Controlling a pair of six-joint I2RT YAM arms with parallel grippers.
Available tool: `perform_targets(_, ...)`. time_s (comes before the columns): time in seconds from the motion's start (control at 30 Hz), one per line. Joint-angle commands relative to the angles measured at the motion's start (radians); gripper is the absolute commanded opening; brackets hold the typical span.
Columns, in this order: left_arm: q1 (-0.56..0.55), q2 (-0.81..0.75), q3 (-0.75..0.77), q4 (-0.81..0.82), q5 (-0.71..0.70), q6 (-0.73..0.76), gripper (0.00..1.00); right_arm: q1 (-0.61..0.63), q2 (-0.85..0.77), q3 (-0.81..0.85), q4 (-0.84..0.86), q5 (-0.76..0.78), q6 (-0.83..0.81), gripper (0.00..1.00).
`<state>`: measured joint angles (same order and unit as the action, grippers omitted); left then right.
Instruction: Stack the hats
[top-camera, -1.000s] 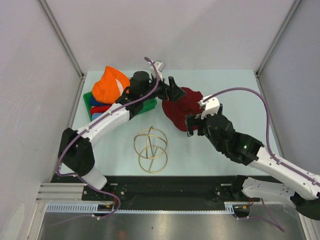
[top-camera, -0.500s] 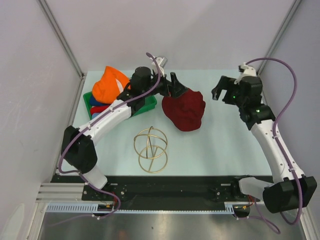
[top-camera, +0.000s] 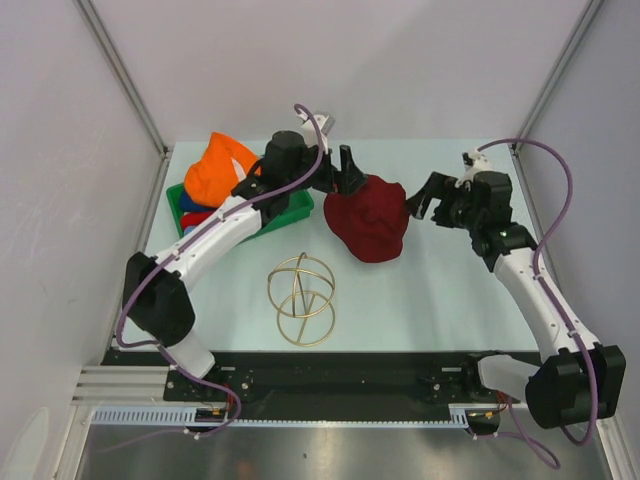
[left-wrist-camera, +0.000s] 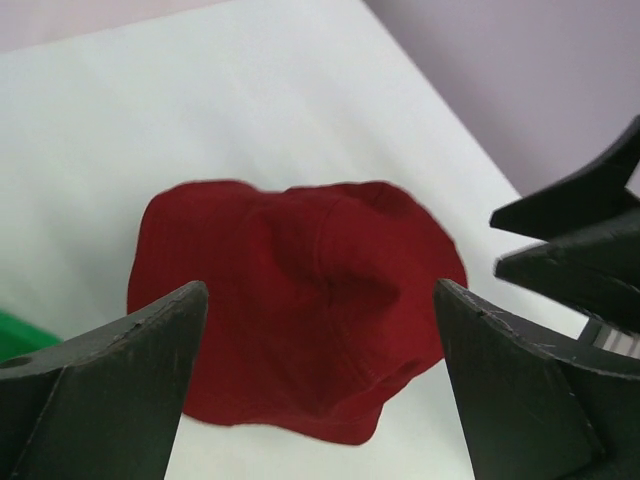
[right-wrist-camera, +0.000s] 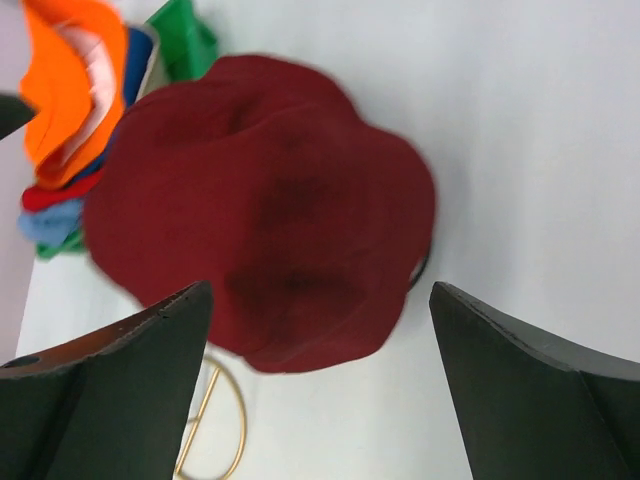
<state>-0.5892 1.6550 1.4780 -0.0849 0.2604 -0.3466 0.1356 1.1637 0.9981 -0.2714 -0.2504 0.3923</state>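
Hats are split between two spots. The maroon hat (top-camera: 368, 218) lies slumped flat on the bench (top-camera: 450, 310) near the middle, just right of the green tray (top-camera: 292, 212). Spread out alone like that, it looks meant as the base of the stack. The rest sit heaped in the tray, the orange hat (top-camera: 218, 168) on top with blue and red folds under it, not yet brought over. The left arm (top-camera: 215, 240) reaches across the tray, and the left jaws hang wide apart at the maroon hat's far-left edge, holding nothing. The right jaws, also apart and empty, hover just off its right rim. Flanking it so, the pair are held high above it. A gold wire globe (top-camera: 301, 300) rests nearer the bases, apart from the hat.
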Motion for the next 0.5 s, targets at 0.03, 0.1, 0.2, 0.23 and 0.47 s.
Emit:
perform_targets(0.03, 0.028, -0.099, 0.038, -0.133, -0.055, 0.063, 1.0, 0.14, -0.065, 0.002, 0.037, 0.026, -0.015, 0.93)
perform_targets(0.1, 0.032, -0.135, 0.047, -0.211, -0.095, 0.092, 1.0, 0.22, -0.087, 0.005, 0.021, 0.137, -0.021, 0.93)
perform_targets(0.2, 0.048, -0.193, 0.059, -0.32, -0.197, 0.164, 1.0, 0.275, -0.113, 0.028, -0.005, 0.24, -0.043, 0.94)
perform_targets(0.23, 0.058, -0.21, 0.047, -0.338, -0.225, 0.191, 1.0, 0.301, -0.113, 0.042, -0.027, 0.249, -0.052, 0.94)
perform_targets(0.47, 0.307, -0.385, -0.16, -0.316, -0.173, 0.184, 1.0, 0.501, -0.056, 0.158, -0.094, 0.313, -0.076, 0.94)
